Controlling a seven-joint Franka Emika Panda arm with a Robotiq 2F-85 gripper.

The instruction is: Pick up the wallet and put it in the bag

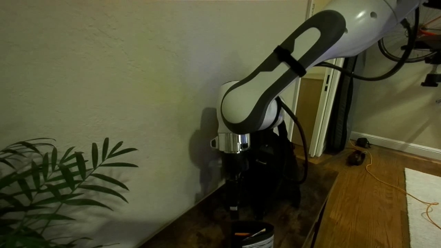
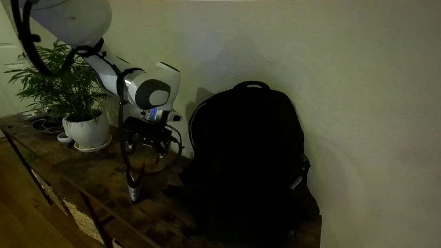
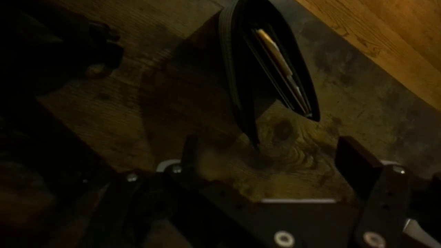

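1. The task's things number two: one small, flat, dark rectangular wallet (image 3: 241, 72) and one tall black fabric backpack (image 2: 248, 155) with a single loop handle, both on one brown, dark-mottled wooden table (image 2: 96, 172).
2. There is also one green leafy plant (image 2: 63, 88) in one rounded white pot (image 2: 89, 132), set on one white saucer (image 2: 93, 148). One orange cord (image 1: 406, 193) and one pale rug (image 1: 423, 182) lie on the wooden floor (image 1: 358, 206).
3. One white and dark grey jointed arm (image 1: 248, 106) slants down from an upper corner in both exterior views, and its wrist hangs downward.
4. The black two-fingered gripper (image 3: 270, 153) points at the tabletop; in an exterior view it appears between the pot and the backpack.
5. Its jaws stand wide. In the wrist view grained wood shows between the fingers (image 3: 356, 163), and the wallet is just ahead, apart from both.
6. The wallet stands on edge on the table, outside the backpack, opening upward.
7. Its two covers spread into a narrow V; an orange-tan slip (image 3: 275, 53) shows inside.
8. Pale streaks run along its outer side.
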